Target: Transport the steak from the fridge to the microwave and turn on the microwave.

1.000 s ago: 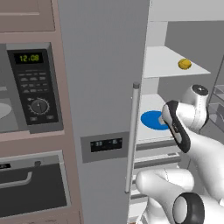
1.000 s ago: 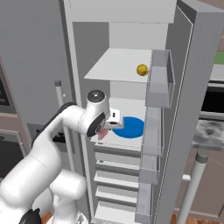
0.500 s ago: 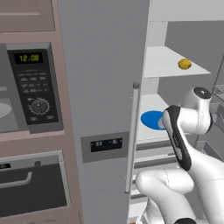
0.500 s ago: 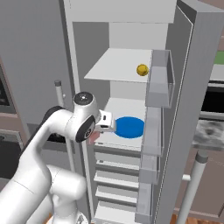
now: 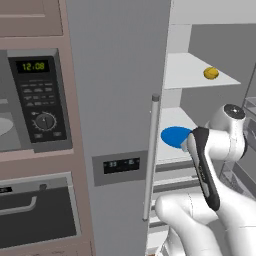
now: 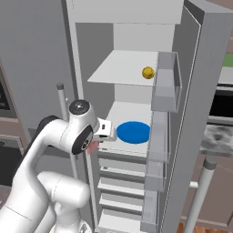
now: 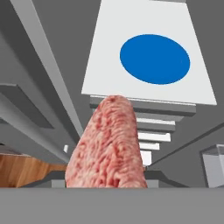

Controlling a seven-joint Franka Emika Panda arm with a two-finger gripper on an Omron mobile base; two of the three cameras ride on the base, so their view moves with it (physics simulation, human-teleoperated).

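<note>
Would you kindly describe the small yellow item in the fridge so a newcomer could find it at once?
Look into the open fridge and find its upper white shelf. Near that shelf's right edge sits the small yellow round item, alone. It is far smaller than the flat blue plate on the shelf below.

steak (image 7: pixel 109 146) in my gripper (image 6: pixel 96 144) before the fridge (image 6: pixel 136 150) shelves, plate (image 6: pixel 133 131) on middle shelf, microwave (image 5: pixel 35 100) left

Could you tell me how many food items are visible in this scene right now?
2: the steak, off the blue plate in the gripper, and a small yellow item on the upper shelf. Others may be hidden.
</note>
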